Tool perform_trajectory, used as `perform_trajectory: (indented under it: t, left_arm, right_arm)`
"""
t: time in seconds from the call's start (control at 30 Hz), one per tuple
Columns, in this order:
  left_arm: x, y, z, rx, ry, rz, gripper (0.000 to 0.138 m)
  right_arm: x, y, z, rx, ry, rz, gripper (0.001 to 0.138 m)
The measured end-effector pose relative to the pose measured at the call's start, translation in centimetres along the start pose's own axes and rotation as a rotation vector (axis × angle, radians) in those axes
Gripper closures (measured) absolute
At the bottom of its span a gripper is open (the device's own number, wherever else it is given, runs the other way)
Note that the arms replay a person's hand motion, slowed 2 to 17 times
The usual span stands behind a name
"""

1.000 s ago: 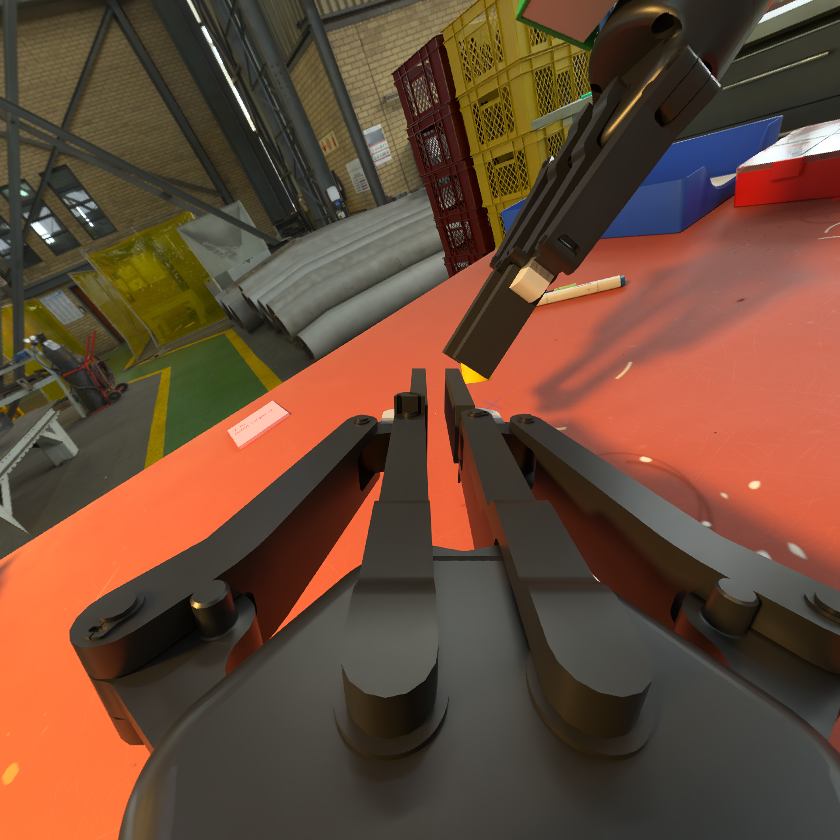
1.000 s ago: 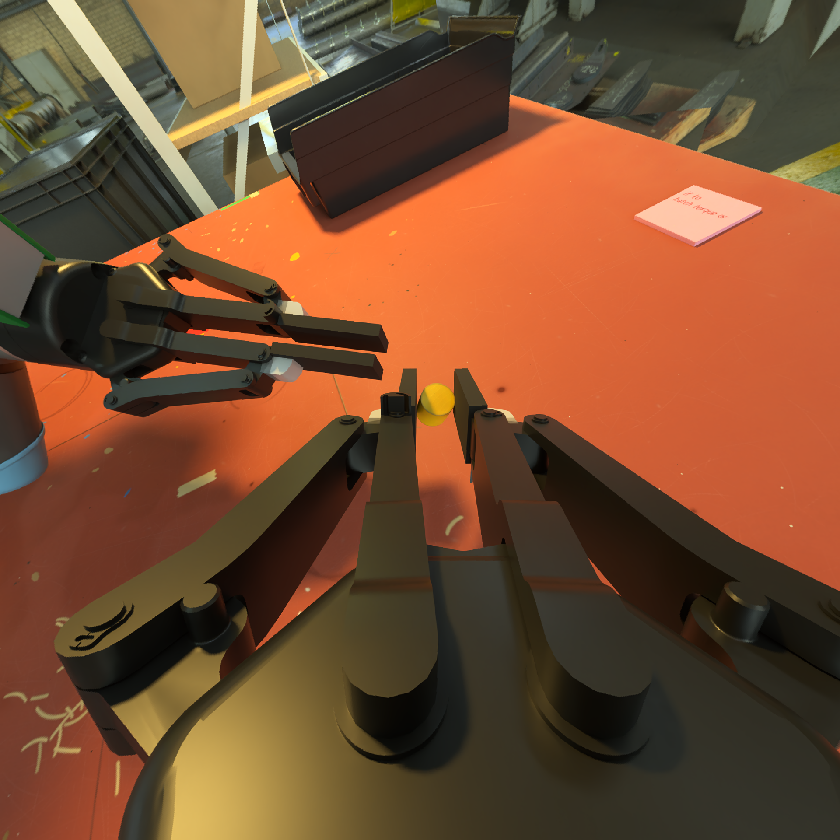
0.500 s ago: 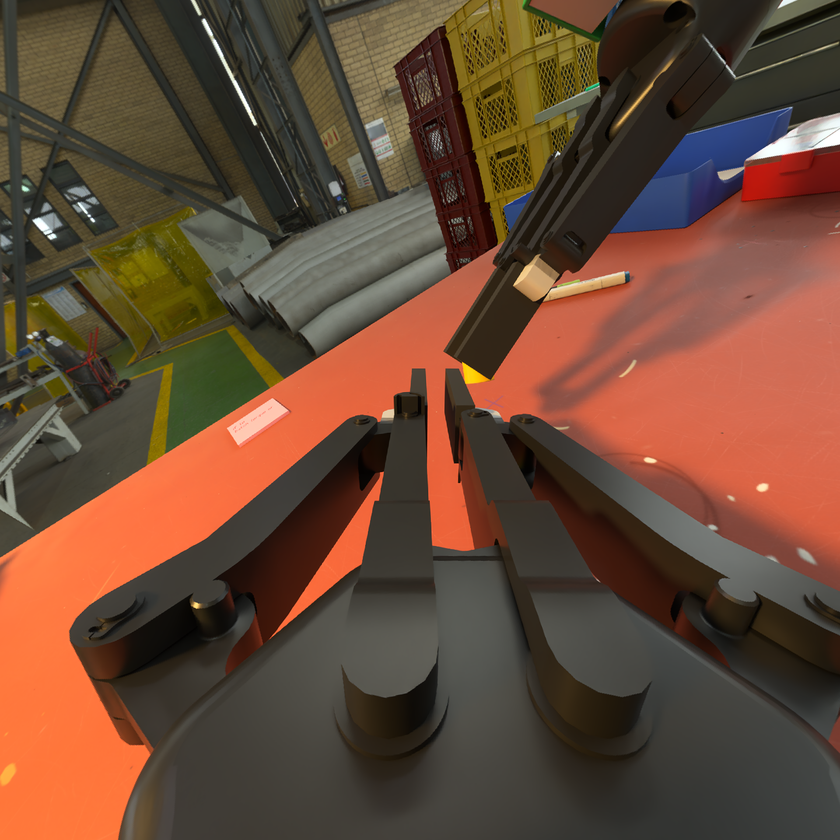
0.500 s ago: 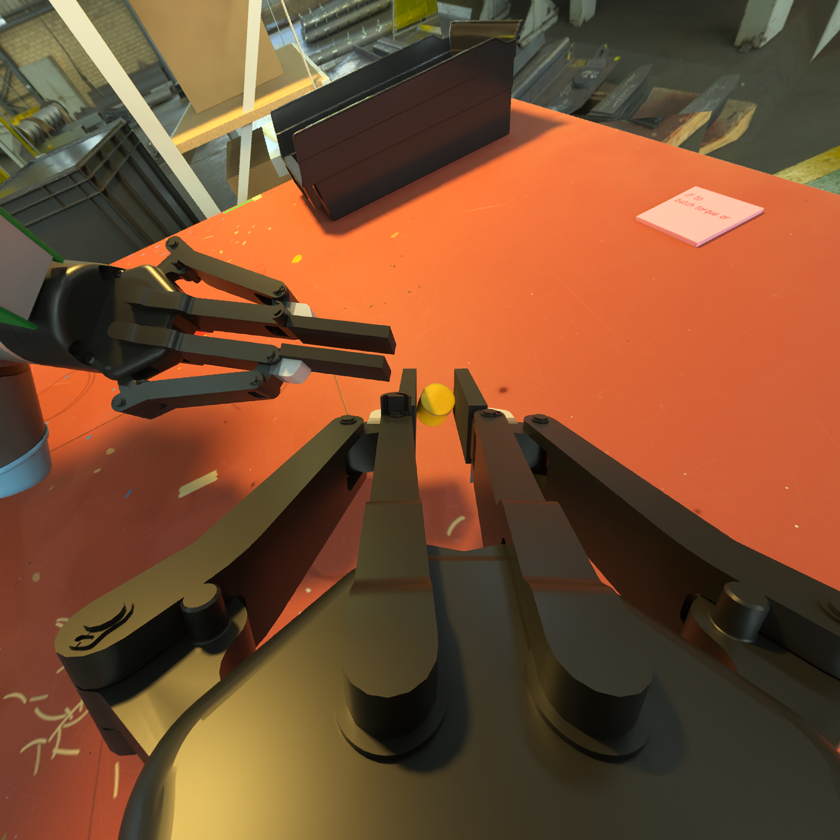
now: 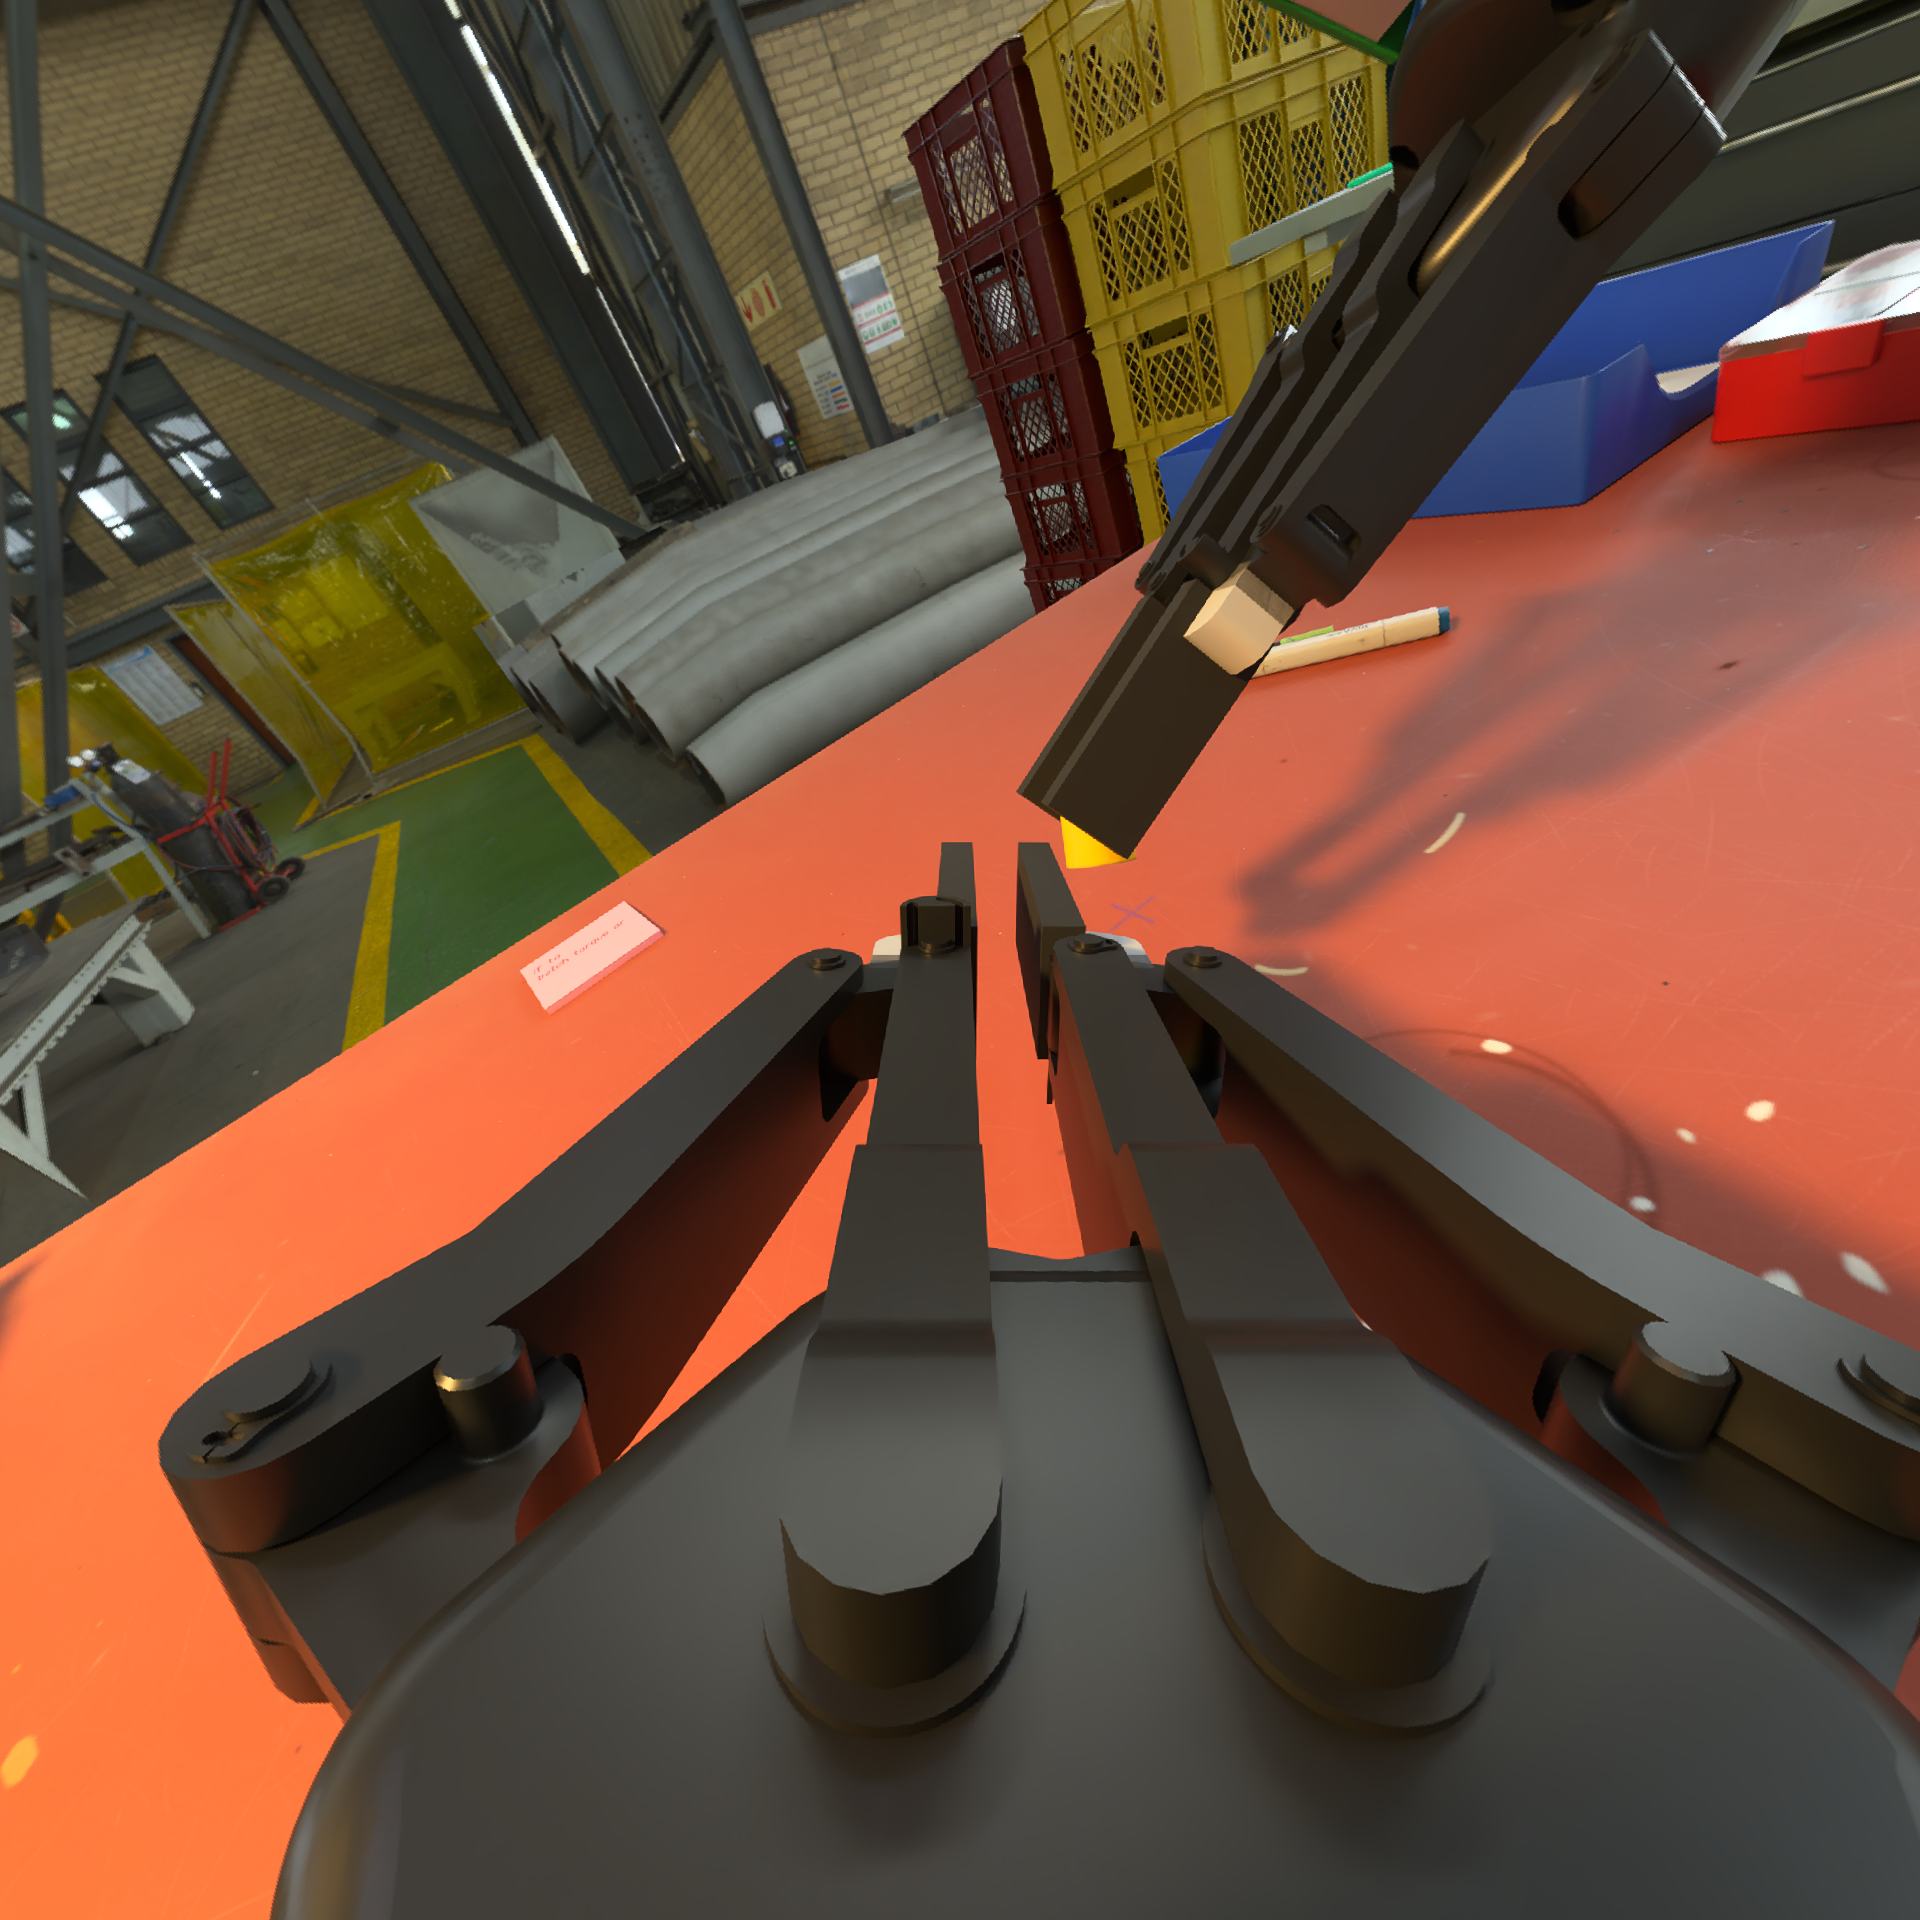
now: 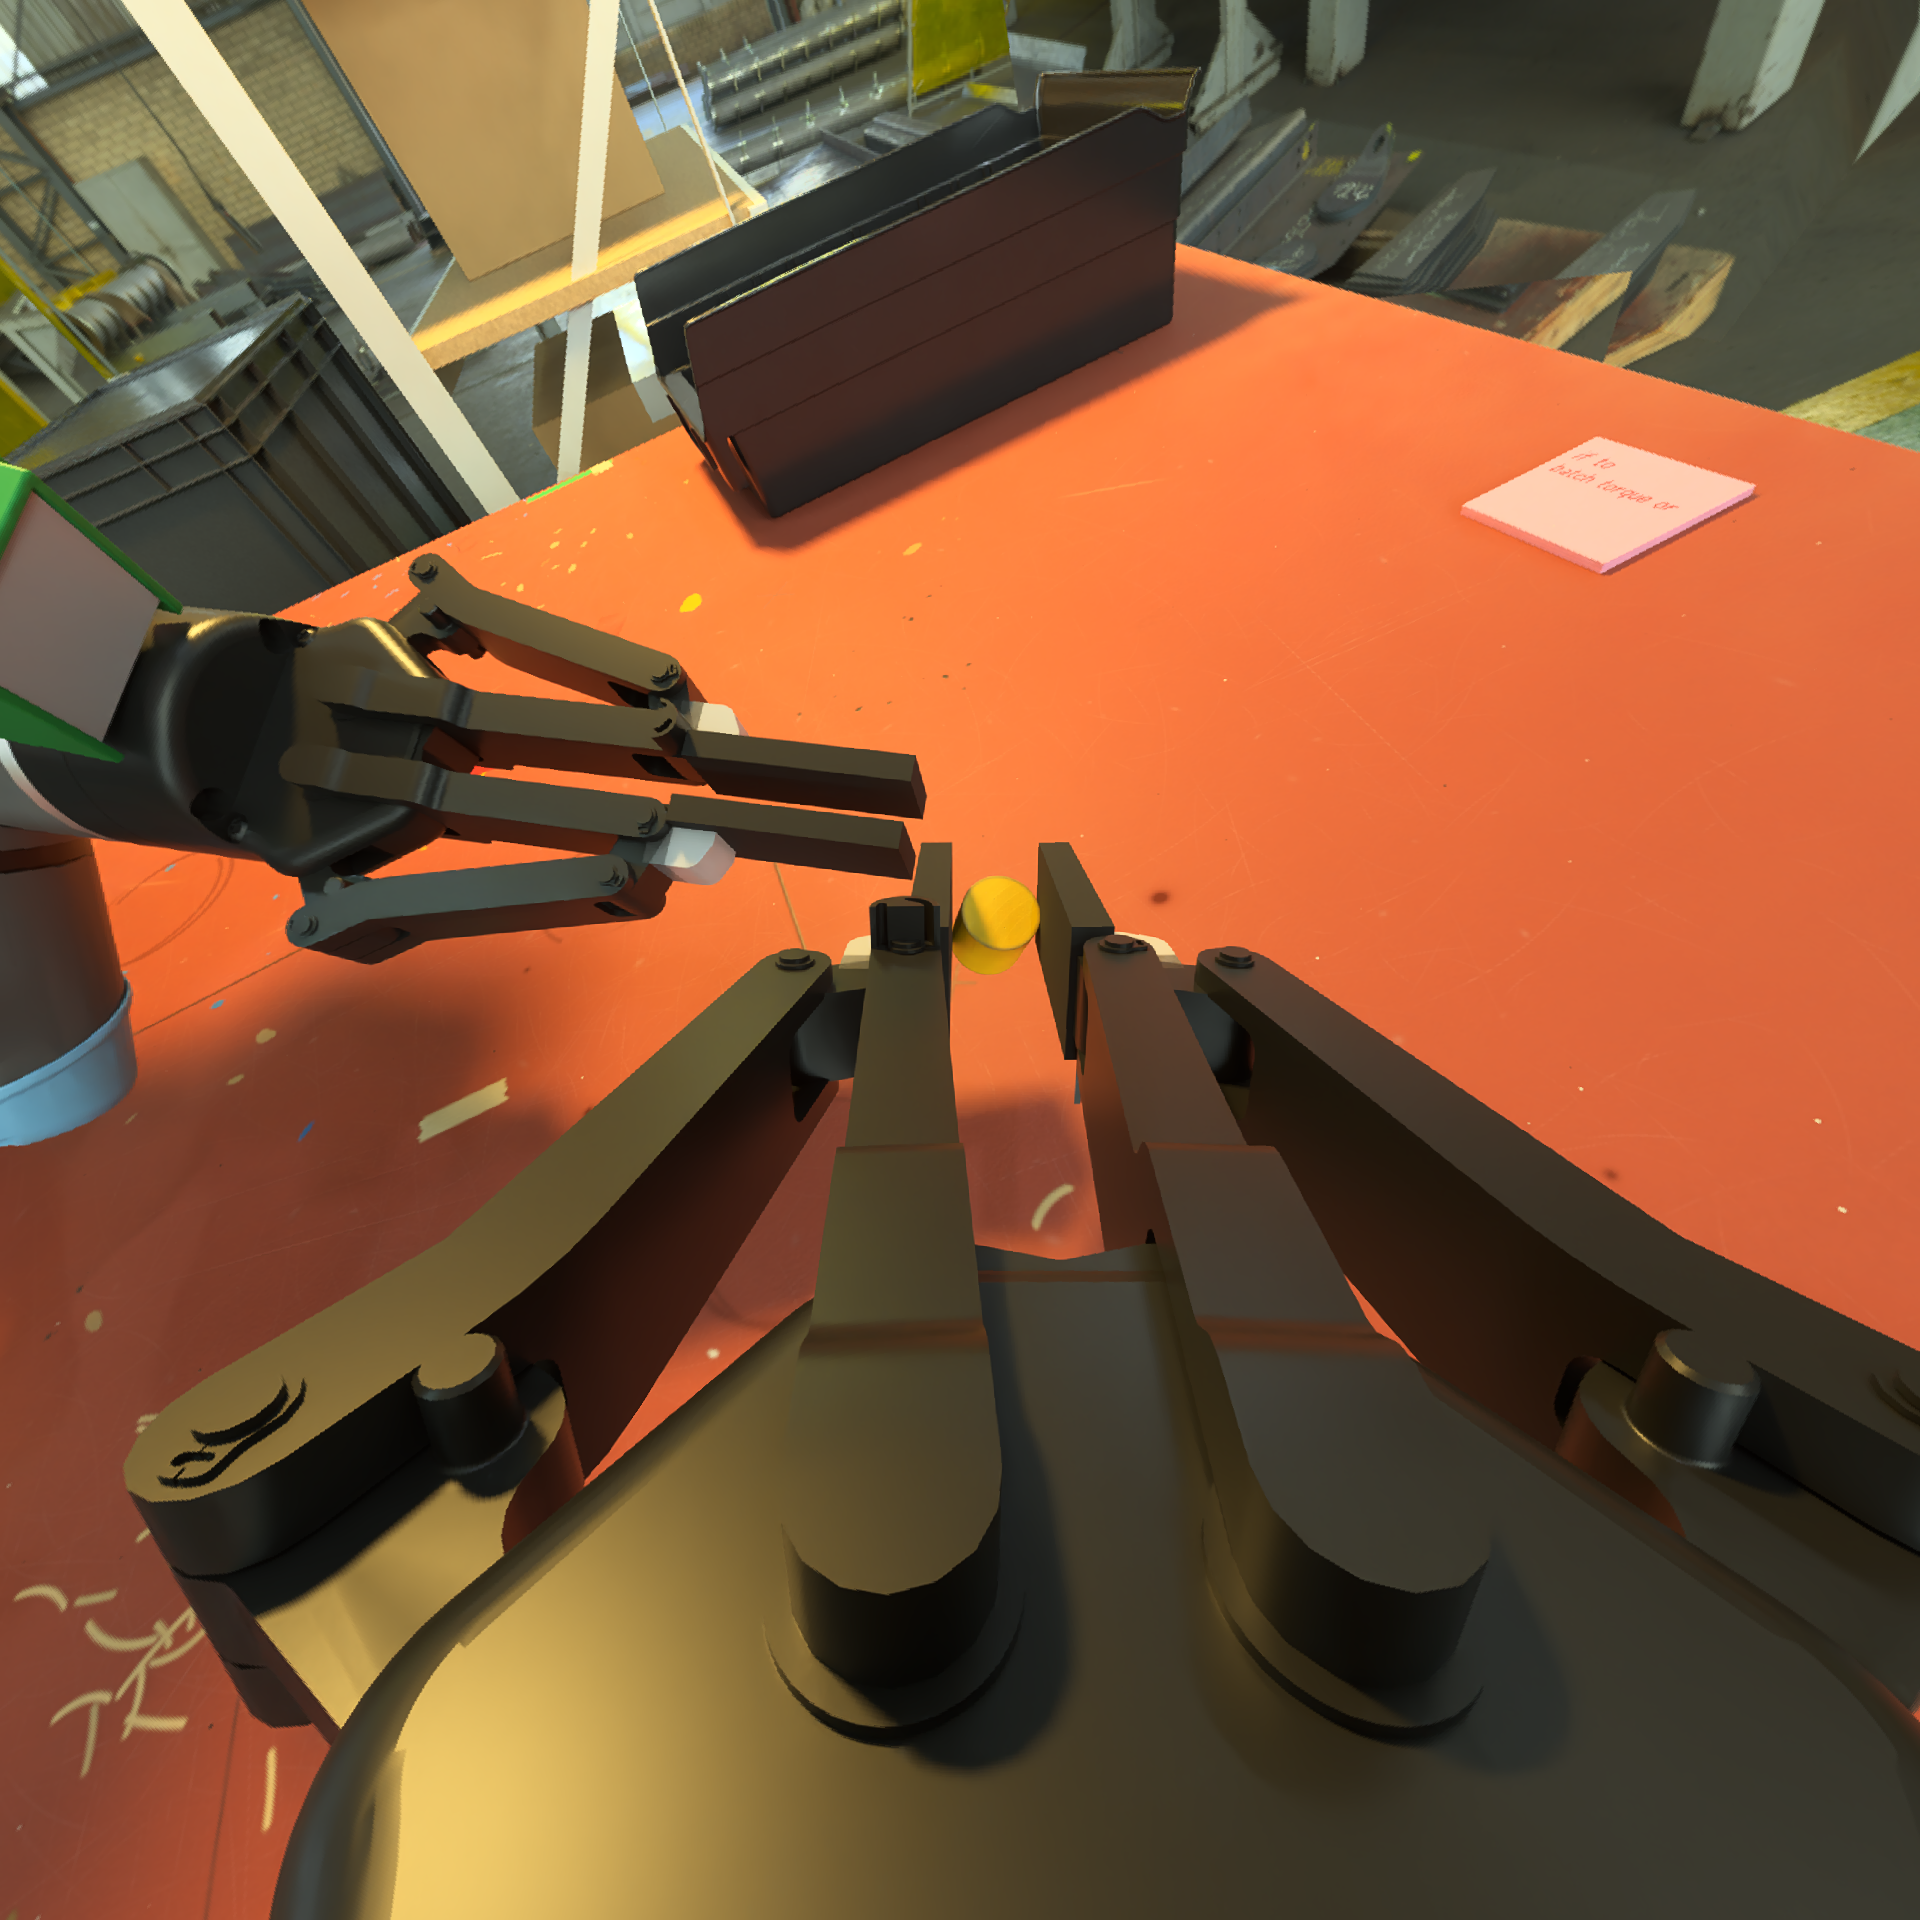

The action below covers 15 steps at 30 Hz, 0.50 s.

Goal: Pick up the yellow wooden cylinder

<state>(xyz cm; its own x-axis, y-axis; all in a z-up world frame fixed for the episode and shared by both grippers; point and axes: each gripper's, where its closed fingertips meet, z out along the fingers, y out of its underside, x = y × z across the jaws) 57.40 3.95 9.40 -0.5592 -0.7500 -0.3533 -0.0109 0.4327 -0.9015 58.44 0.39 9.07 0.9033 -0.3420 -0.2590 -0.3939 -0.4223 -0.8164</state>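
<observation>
The small yellow wooden cylinder [image 6: 995, 920] sits between the fingertips of the black two-finger right gripper [image 6: 992, 883], which pinches it above the orange table [image 6: 1351, 831]. Just to its left, the black left gripper [image 6: 914, 805] points toward it, fingers nearly pressed together on nothing. Far behind stands a dark open bin [image 6: 925, 301]; far right lies a pink notepad [image 6: 1608, 501].

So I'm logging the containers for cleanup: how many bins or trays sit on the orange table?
3. A black bin stands at the table's far edge in the right wrist view; a blue tray and a red box sit side by side in the left wrist view. Others may be out of frame.
</observation>
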Motion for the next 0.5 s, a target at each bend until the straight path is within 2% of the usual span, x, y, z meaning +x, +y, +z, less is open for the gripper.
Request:
perform_trajectory:
  t: [0.5]
  left_arm:
    - [-0.25, -0.01, 0.16, 0.003, -0.009, -0.021, 0.127]
  right_arm:
    - [-0.29, -0.28, -0.23, 0.021, 0.002, -0.015, 0.117]
